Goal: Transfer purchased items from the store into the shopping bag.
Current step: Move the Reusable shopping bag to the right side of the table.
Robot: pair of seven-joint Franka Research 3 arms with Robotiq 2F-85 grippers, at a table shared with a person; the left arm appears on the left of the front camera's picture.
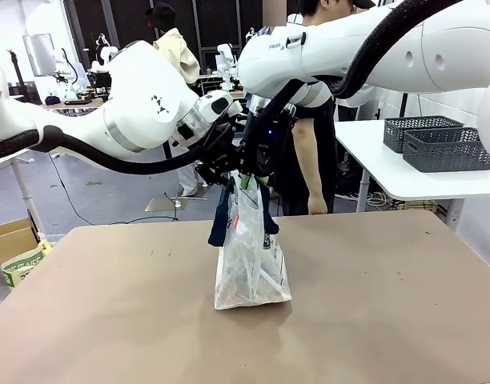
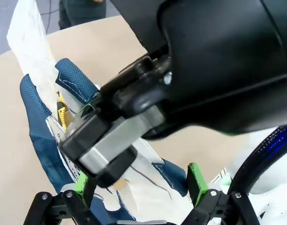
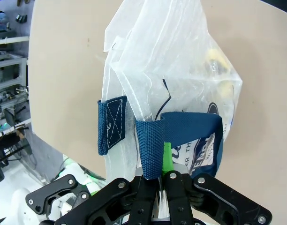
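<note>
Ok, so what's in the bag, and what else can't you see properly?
- Bag contents: in the right wrist view, the crinkly plastic of the shopping bag blurs them. Only a yellow object shows through, and its shape is unclear.
- Lettering: in the same view, the navy handle covers most of it.
- Left gripper: in the left wrist view, the right gripper blocks what lies between its fingers.

right gripper (image 3: pixel 157 171): jaws pinched on navy handle (image 3: pixel 150 145) | shopping bag (image 3: pixel 167 56): translucent, standing on tan table (image 3: pixel 64 70) | inside: yellowish blur (image 3: pixel 215 61) (possibly a small item)
</note>
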